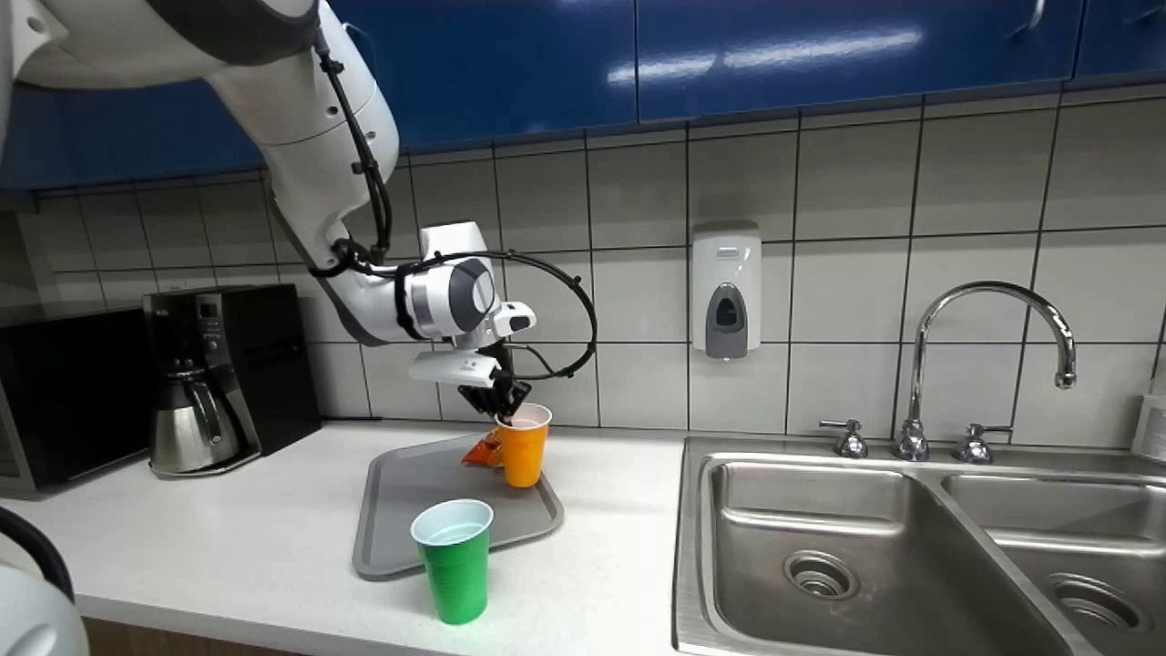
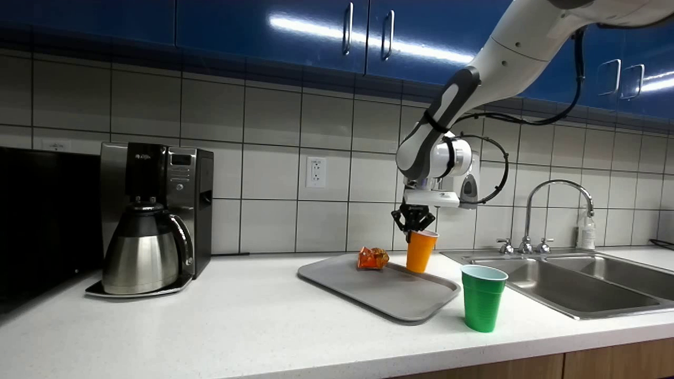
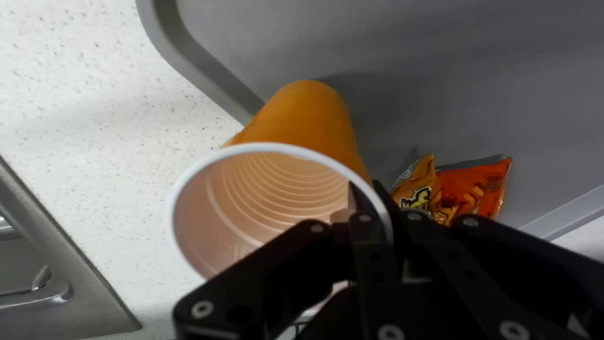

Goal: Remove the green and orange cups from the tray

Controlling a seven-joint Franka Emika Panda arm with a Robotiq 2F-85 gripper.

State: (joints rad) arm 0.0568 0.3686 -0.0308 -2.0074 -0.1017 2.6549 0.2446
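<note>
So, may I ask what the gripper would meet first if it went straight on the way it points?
Most likely the tray, near its edge, via the base of the orange cup pinched in the jaws; whether cup and tray touch is unclear.

In the wrist view, the tray (image 3: 472,94) is cut off at top and right, the gripper (image 3: 365,194) at bottom. In an exterior view, the snack bag (image 1: 483,449) is partly hidden by the orange cup (image 1: 524,456), whose contact with the tray cannot be determined. In an exterior view, the soap dispenser (image 2: 470,185) is partly covered by the arm (image 2: 508,63).
</note>
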